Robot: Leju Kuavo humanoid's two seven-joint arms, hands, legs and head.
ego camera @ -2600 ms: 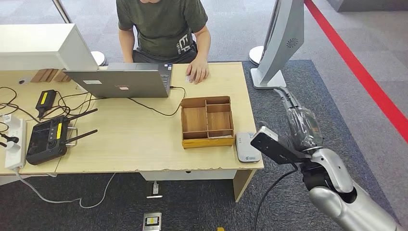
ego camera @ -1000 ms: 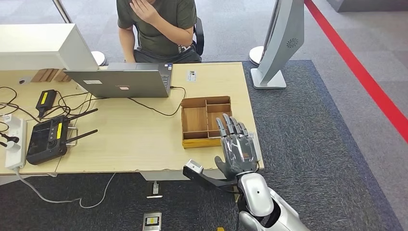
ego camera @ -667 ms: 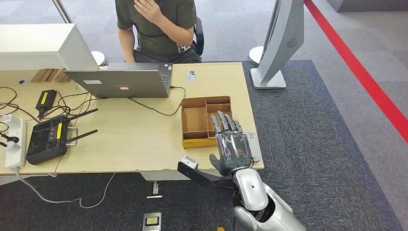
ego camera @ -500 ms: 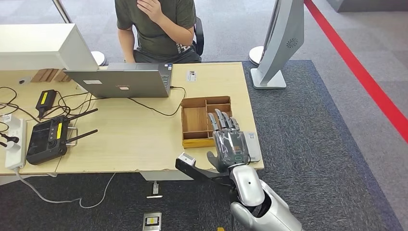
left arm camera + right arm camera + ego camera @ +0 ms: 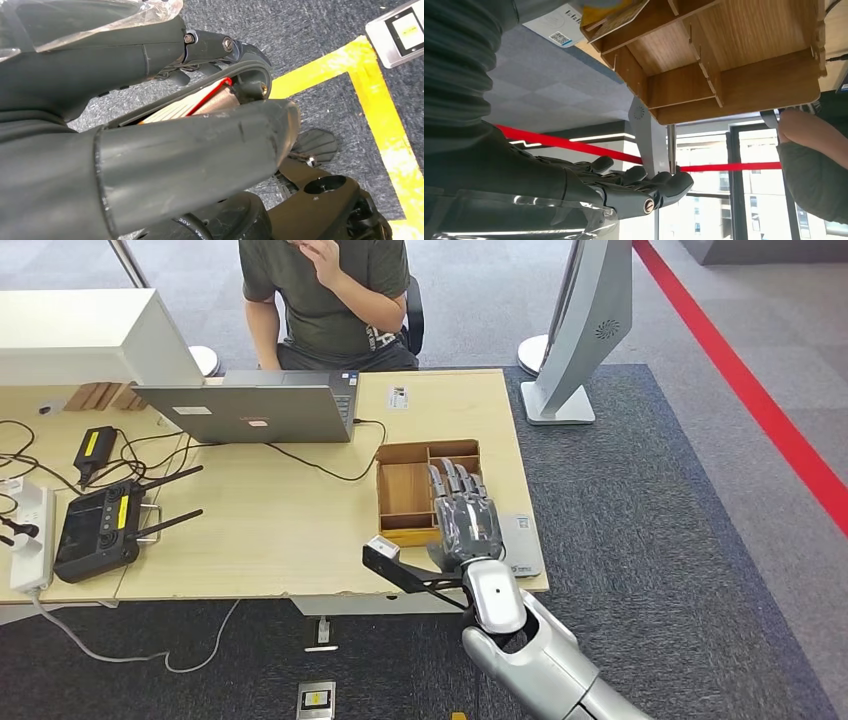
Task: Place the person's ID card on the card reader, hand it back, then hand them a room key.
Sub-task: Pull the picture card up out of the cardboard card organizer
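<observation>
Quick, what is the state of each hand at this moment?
Left hand: holds a flat card with a red edge.
Right hand: open, holds nothing.

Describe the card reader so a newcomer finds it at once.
Start at the wooden desk and go to its near right corner. Right of the divided wooden tray, beside the right hand, lies the card reader: a flat, pale grey pad, unlike the brown tray.

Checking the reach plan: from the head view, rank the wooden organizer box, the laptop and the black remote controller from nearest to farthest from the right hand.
1. Wooden organizer box: directly beneath the right hand, whose fingers extend over its right compartments.
2. Laptop: farther back on the desk, left of the box, in front of the person.
3. Black remote controller: far left end of the desk.
</observation>
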